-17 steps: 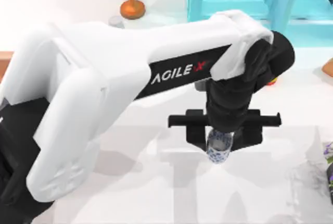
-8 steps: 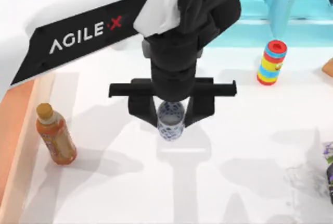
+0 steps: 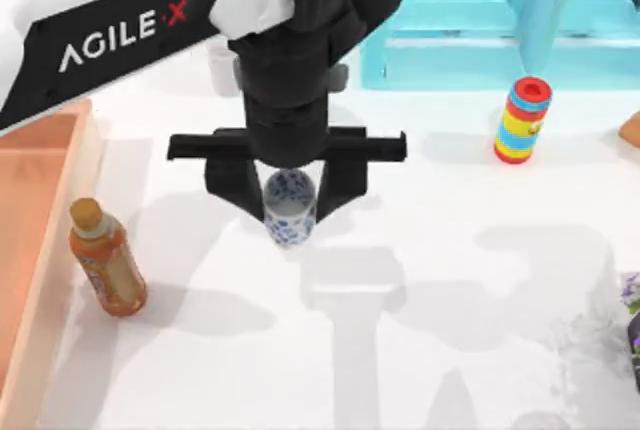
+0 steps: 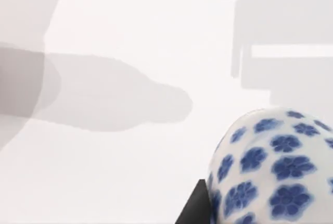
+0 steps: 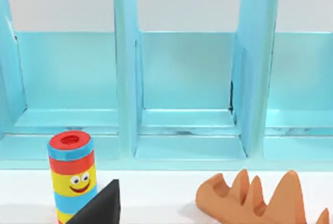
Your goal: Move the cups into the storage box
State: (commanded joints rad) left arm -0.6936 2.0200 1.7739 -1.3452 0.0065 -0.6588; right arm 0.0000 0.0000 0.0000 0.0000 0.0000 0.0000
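Two dark fingers (image 3: pixel 232 182) of the left gripper (image 3: pixel 288 190) were closed on the white cup with blue floral pattern (image 3: pixel 289 208), one on each side of it. The cup was held upright above the white surface (image 3: pixel 420 330), with its open mouth facing up, a little left of the centre in the top view. In the left wrist view the cup's (image 4: pixel 273 169) flowered wall was close to the camera, with one dark fingertip (image 4: pixel 195 206) beside it and the pale surface below. The left arm (image 3: pixel 110 35) reached in from the upper left. The storage box (image 3: pixel 70 190) lay at the left edge of the surface, well apart from the cup. An orange bottle (image 3: pixel 105 258) stood just beside its wall. The striped cylinder (image 3: pixel 522 120) stood at the right, near the turquoise furniture (image 3: pixel 470 10). In the right wrist view one dark finger (image 5: pixel 101 206) of the right gripper was seen near the cylinder (image 5: pixel 72 174), and I cannot tell if that gripper was open or closed. An orange toothed object (image 5: pixel 260 198) lay in front of the turquoise furniture (image 5: pixel 187 94)
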